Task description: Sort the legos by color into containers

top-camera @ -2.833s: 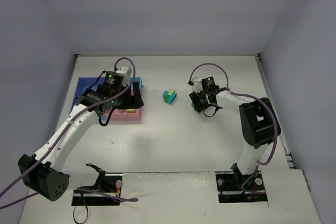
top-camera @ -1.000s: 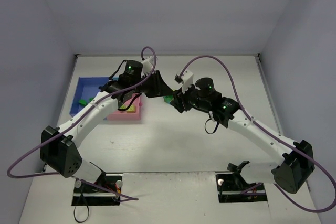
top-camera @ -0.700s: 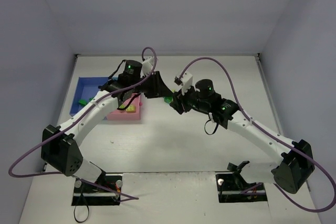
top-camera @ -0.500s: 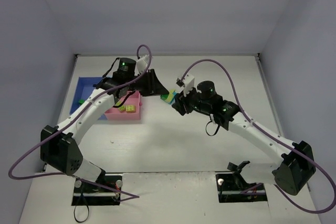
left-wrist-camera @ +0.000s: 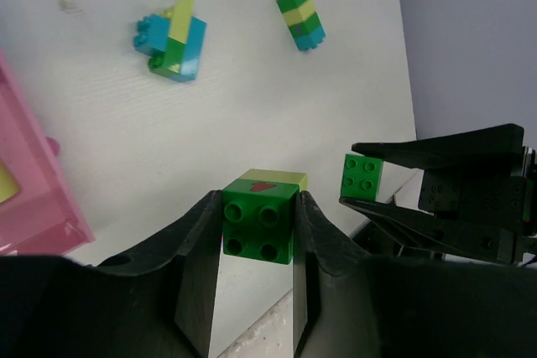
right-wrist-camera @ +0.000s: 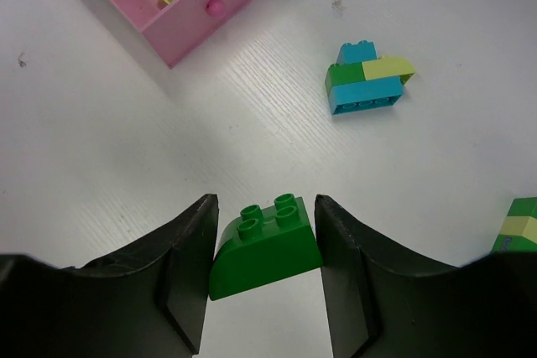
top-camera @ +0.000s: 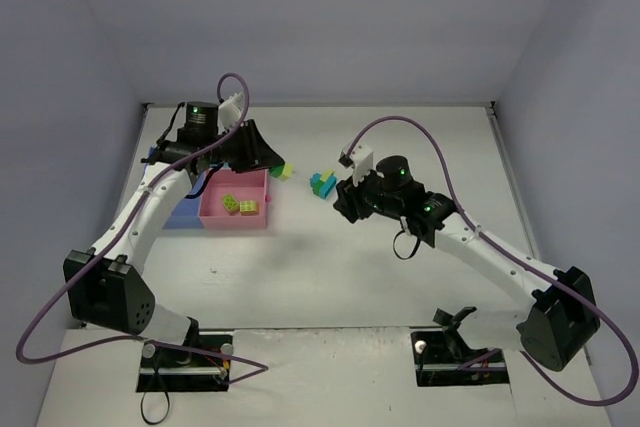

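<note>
Off the far right corner of the square pink plastic tray, my left gripper clamps a dark green studded brick backed with yellow-green. Farther right of the tray, my right gripper pinches a rounded dark green brick. A teal-green brick cluster lies right of the tray, and two yellow-green bricks sit inside it.

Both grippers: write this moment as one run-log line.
left gripper: shut on green-yellow stack | right gripper: shut on curved green brick

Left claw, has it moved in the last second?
Yes. The left claw pulled back leftward, away from the loose lego cluster, to the far right corner of the pink tray.
</note>
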Robot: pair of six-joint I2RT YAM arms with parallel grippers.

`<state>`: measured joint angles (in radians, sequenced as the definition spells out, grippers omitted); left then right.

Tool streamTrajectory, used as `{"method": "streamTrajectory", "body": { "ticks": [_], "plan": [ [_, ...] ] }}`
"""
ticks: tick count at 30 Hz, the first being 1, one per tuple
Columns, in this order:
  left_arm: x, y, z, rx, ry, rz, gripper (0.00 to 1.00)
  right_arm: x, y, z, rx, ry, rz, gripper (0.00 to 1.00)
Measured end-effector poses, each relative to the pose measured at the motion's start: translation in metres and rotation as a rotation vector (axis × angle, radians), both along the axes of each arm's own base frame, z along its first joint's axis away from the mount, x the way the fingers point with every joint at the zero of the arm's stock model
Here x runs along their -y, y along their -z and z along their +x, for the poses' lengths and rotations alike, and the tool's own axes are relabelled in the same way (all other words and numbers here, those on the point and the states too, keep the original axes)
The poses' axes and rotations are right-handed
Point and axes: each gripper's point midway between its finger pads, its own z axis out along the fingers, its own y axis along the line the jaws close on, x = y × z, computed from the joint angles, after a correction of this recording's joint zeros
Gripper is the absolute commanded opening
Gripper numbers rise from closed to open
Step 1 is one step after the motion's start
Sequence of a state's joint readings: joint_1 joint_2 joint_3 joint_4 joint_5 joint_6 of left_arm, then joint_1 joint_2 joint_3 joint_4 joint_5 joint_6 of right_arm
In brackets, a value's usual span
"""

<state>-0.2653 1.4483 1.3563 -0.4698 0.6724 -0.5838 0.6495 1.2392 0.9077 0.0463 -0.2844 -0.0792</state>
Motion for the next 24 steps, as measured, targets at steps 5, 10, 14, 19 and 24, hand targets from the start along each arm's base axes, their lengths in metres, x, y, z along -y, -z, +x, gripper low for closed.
{"method": "streamTrajectory", "body": {
  "ticks": [5,10,14,19,24],
  "plan": [
    [-0.019,-0.002,0.005,0.006,-0.056,0.019,0.00,-0.002,0.019,0.002,-0.050,0.006,-0.025,0.00],
    [-0.022,-0.013,-0.001,0.039,-0.059,0.010,0.00,-0.004,0.041,0.005,-0.114,0.036,-0.047,0.00],
    [-0.022,-0.004,-0.012,0.026,-0.051,-0.003,0.00,-0.003,0.074,0.007,-0.199,0.069,-0.087,0.03],
    [-0.022,0.019,-0.022,-0.034,-0.046,-0.004,0.00,0.002,0.124,0.002,-0.324,0.114,-0.159,0.11],
    [-0.018,0.027,-0.026,-0.054,-0.039,-0.002,0.00,0.008,0.169,-0.004,-0.432,0.145,-0.241,0.30]
  ]
}}
